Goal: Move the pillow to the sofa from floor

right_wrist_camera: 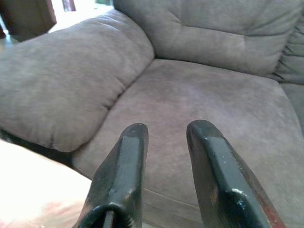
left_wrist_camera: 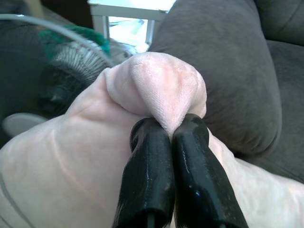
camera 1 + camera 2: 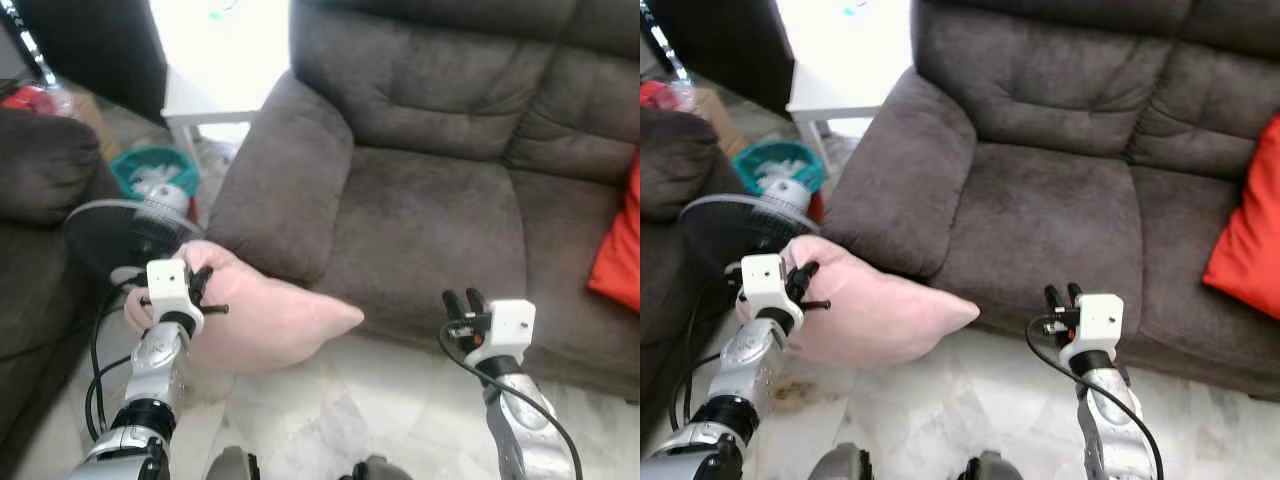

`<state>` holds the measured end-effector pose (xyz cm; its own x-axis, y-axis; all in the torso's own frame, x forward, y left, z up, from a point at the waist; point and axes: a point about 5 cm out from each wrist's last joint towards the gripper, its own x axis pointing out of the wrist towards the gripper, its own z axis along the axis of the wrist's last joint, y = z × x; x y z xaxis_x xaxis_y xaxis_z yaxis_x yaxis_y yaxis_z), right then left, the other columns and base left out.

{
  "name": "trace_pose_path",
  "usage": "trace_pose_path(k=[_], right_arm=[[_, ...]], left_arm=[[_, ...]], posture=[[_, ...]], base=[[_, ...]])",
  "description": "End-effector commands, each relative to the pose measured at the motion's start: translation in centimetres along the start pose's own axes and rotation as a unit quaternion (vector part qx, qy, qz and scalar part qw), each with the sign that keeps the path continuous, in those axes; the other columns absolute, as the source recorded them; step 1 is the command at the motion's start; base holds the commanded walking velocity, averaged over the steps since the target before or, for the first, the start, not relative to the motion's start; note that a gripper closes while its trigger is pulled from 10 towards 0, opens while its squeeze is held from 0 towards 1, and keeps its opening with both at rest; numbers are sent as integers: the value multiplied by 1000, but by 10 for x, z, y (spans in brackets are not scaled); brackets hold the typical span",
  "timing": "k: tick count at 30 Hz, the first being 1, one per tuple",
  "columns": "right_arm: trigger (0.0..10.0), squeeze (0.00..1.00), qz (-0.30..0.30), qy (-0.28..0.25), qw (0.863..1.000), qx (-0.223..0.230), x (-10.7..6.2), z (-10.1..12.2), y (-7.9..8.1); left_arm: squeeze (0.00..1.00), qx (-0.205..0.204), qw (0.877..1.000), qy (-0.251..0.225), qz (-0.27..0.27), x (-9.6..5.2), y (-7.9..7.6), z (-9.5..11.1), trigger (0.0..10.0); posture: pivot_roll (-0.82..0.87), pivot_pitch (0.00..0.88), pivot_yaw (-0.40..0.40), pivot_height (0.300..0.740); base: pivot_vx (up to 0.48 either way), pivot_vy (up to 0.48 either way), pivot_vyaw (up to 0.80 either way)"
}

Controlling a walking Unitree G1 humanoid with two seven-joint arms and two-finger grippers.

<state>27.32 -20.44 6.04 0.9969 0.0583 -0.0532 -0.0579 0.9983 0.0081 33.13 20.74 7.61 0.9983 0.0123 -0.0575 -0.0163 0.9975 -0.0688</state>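
Observation:
A pale pink pillow (image 3: 270, 315) is held up off the floor, in front of the dark brown sofa's (image 3: 440, 210) left armrest (image 3: 285, 190). My left gripper (image 3: 200, 290) is shut on a pinched fold of the pillow (image 2: 161, 90) at its left end; in the left wrist view the two black fingers (image 2: 190, 156) press together on the cloth. My right gripper (image 3: 464, 305) hovers open and empty before the sofa's seat cushion (image 1: 199, 109), to the right of the pillow.
A red cushion (image 3: 620, 245) lies on the sofa's right side. A standing fan (image 3: 130, 235) and a teal basket (image 3: 150, 170) are at the left, beside a second dark sofa (image 3: 40, 230). A white table (image 3: 215, 75) stands behind. Pale tiled floor (image 3: 330, 420) lies below.

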Motion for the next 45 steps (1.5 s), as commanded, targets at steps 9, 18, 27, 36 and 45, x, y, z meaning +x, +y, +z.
trace_pose_path(k=[9,18,27,36,45], right_arm=[[10000,0,17,89,995,-44,-6,-25,-6],[10000,0,46,128,988,-77,-1,-22,-16],[10000,0,64,119,987,-84,10,-10,-12],[10000,0,176,189,951,-172,6,-15,-7],[10000,0,265,282,891,-237,-14,-37,-8]], left_arm=[[0,9,999,-38,-23,-1,-8,15,10000],[0,32,994,-49,-92,-7,-23,25,10000],[0,36,989,-52,-133,-11,-33,34,10000],[0,61,974,-52,-211,-18,-51,43,10000],[0,70,967,-51,-239,-13,-64,48,10000]], posture=[[62,70,-73,740],[59,54,-67,740],[69,30,-62,740],[65,3,-54,740],[52,0,-44,740]], base=[[-104,0,0],[0,0,0],[0,0,0],[0,0,0],[0,0,0]])
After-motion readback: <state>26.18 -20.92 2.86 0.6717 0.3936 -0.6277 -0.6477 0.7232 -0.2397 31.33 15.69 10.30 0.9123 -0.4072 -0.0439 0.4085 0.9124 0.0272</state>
